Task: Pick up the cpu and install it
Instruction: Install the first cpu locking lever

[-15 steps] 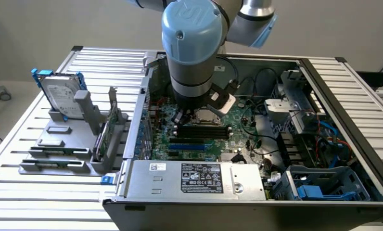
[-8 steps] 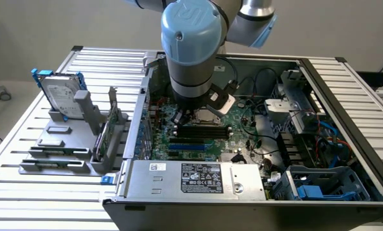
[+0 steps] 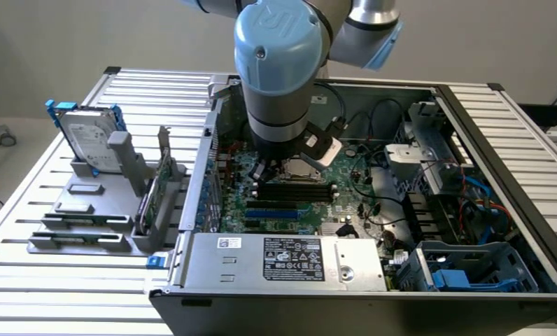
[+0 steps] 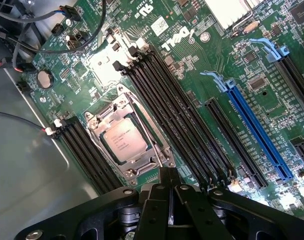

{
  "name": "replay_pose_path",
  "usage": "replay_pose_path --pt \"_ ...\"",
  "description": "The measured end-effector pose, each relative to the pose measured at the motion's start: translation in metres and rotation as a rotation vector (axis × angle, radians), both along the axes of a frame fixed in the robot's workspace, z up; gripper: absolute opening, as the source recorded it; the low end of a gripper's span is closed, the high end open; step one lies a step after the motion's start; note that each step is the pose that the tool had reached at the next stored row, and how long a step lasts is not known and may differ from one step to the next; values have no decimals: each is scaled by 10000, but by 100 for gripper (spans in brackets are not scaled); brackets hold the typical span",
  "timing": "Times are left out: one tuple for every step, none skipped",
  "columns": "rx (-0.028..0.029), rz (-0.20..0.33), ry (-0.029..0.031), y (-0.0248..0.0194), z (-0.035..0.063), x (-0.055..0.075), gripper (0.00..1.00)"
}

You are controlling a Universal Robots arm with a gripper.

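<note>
Exterior view, left to right: hard drive (image 3: 85,138) with blue rails stands upright in a grey rack (image 3: 85,217) on the slatted table (image 3: 36,280), at about 9 o'clock from the open PC case (image 3: 465,140). A card stands on edge in the rack just beside the case wall. The arm (image 3: 280,63) reaches down into the case over the motherboard (image 3: 288,203), at roughly 11 o'clock from the power supply (image 3: 288,260). Blue drive cage (image 3: 465,269) sits at 3 o'clock from the power supply.

Wrist view: gripper (image 4: 170,187) fingers are pressed together, holding nothing. The cpu (image 4: 124,141) lies flat in the metal-framed socket (image 4: 142,167), silver top up, frame open around it, at about 10 o'clock from the fingertips and apart from them. Black RAM slots (image 4: 176,120) run beside the socket at its 2 o'clock; blue slot (image 4: 256,130) lies further toward 3 o'clock. A coin battery (image 4: 44,77) sits at 10 o'clock from the socket.
</note>
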State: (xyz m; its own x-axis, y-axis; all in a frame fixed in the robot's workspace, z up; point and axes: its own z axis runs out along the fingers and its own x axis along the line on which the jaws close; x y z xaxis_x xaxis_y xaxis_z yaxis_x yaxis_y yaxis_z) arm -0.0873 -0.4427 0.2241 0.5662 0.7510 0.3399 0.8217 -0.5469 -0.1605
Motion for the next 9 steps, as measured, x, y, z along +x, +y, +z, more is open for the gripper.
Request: replay_pose_path --pt "0 -2 5 0 -2 -1 11" --pt "1 -18 11 0 -4 -4 11" --pt "2 -39 15 1 -8 -9 11" --pt "-3 -52 23 1 -10 -11 11" --pt "-9 -68 31 3 -12 -13 11" --pt "-19 -77 40 8 -15 -16 11" --pt "-37 -81 51 14 -16 -16 11" --pt "-82 -80 71 23 -17 -15 11" --pt "-143 -81 98 36 -17 -16 11"
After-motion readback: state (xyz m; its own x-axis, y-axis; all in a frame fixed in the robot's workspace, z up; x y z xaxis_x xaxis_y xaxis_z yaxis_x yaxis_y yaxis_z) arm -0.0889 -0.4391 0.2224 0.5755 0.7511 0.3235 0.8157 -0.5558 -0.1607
